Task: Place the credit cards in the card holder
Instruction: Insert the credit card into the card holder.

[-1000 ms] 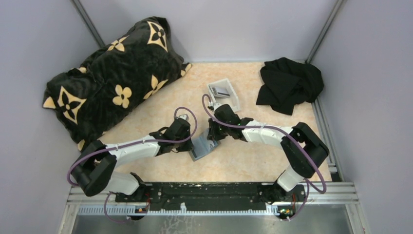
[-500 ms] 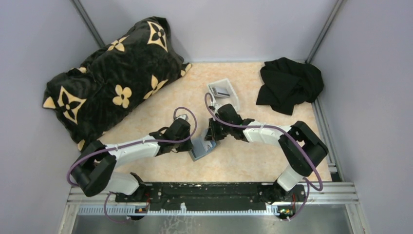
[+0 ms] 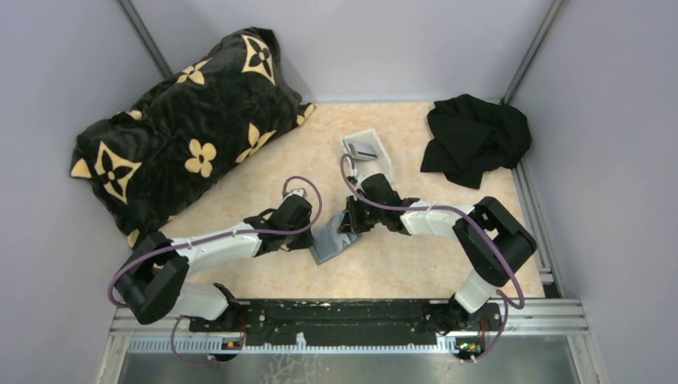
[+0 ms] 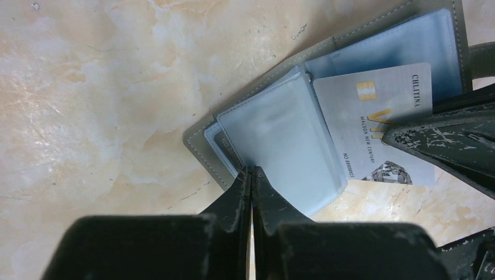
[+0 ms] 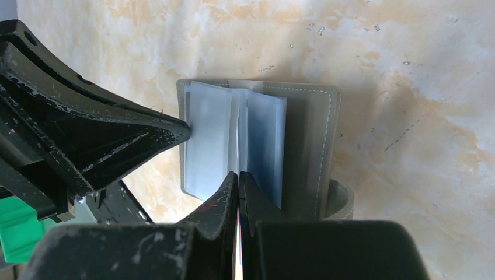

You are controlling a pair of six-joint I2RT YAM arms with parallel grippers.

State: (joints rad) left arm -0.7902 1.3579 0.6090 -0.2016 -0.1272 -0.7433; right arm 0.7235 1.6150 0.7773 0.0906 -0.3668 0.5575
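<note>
The grey card holder (image 3: 329, 244) lies open on the marbled table between both grippers, its clear sleeves fanned up. My left gripper (image 4: 251, 170) is shut on the edge of one clear sleeve of the card holder (image 4: 201, 140). A silvery credit card (image 4: 373, 116) lies part-way into a sleeve, and the right arm's fingers (image 4: 449, 140) cover the middle of its right edge. In the right wrist view my right gripper (image 5: 239, 175) is shut on that card, seen edge-on, at the spine of the card holder (image 5: 318, 134). The left fingers (image 5: 117, 137) reach in from the left.
A small white tray (image 3: 382, 160) holding more grey cards (image 3: 366, 150) stands just behind the right gripper. A black cloth (image 3: 476, 136) lies at the back right. A large black flowered cushion (image 3: 192, 128) fills the back left. Grey walls close in the table.
The right wrist has shifted slightly to the right and nearer the holder. The left arm and the card holder have barely moved.
</note>
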